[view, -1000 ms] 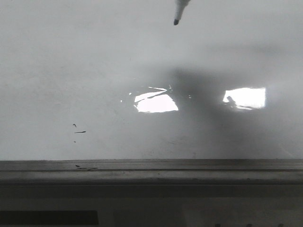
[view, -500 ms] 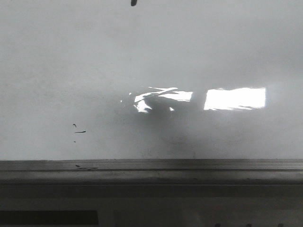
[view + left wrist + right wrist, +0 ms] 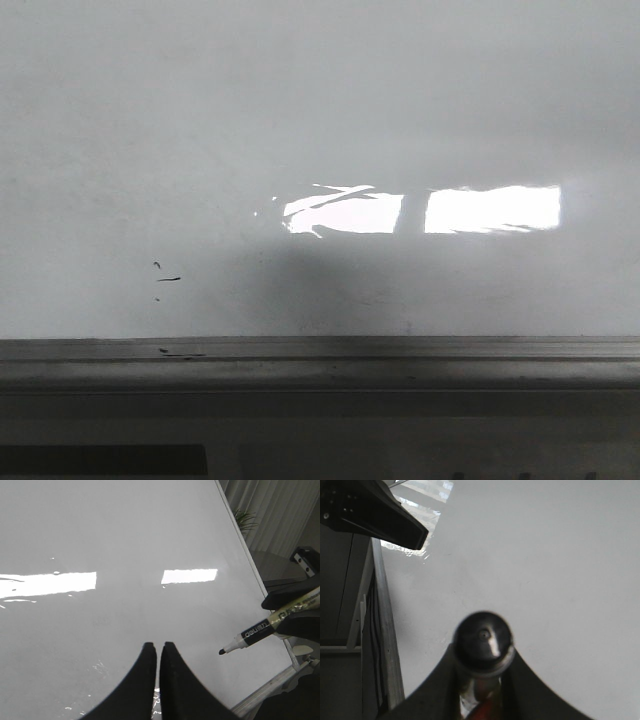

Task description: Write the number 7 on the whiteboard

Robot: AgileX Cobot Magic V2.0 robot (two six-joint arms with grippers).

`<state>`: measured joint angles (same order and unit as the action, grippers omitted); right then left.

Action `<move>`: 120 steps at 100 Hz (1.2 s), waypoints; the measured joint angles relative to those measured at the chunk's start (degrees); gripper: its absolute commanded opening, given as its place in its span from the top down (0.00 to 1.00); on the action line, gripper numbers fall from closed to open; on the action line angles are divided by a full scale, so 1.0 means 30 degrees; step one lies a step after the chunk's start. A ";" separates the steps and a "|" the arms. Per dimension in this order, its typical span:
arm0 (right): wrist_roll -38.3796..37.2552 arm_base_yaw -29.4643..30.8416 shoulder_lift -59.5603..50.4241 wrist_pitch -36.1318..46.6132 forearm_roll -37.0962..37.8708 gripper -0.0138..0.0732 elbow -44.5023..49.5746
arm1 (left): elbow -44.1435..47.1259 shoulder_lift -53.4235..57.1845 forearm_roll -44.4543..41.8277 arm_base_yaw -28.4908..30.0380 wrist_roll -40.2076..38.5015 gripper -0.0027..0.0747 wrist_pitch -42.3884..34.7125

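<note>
The whiteboard (image 3: 320, 120) is glossy white with a bright rectangular glare (image 3: 490, 208) and a grey ledge (image 3: 320, 360) along its near edge. No number 7 shows on it in any view. Neither gripper shows in the front view. In the left wrist view my left gripper (image 3: 159, 645) is shut and empty over the whiteboard (image 3: 125, 540). Off to its side, my right gripper (image 3: 292, 612) is shut on a black marker (image 3: 260, 630), tip bare and just off the surface. In the right wrist view my right gripper (image 3: 483, 652) grips the marker (image 3: 483, 637), seen end-on.
A tiny black dash with specks (image 3: 168, 279) sits low on the board's left part. The left arm's dark body (image 3: 375, 515) shows beside the board's ledge (image 3: 385, 630) in the right wrist view. A plant and curtains (image 3: 250, 520) stand beyond the board's edge.
The marker tip has moved up and to the left, out of the top of the front view. Its shadow has slid off the glare, which now shows nearly whole.
</note>
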<state>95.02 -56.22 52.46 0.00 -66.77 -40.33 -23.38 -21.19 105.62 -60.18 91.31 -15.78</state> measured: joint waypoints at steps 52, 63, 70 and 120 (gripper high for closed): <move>-2.4200 -0.0293 0.0327 0.1217 2.6039 0.89 0.0000 | 0.0000 0.0000 0.0000 0.0000 0.0000 0.99 0.0000; -2.4496 0.0504 0.0366 0.1859 2.5682 0.89 0.0084 | 0.0000 0.0000 0.0000 0.0000 0.0000 0.99 0.0000; -2.4581 0.1087 0.0366 0.3288 2.4890 0.89 0.0623 | 0.0000 0.0000 0.0000 0.0000 0.0000 0.99 0.0000; -2.4090 0.1915 0.1140 0.7290 2.3388 0.89 0.3563 | 0.0000 0.0000 0.0000 0.0000 0.0000 0.99 0.0000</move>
<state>22.75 -50.47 55.88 21.87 3.39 -29.64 -23.38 -21.19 105.62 -60.18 91.31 -15.78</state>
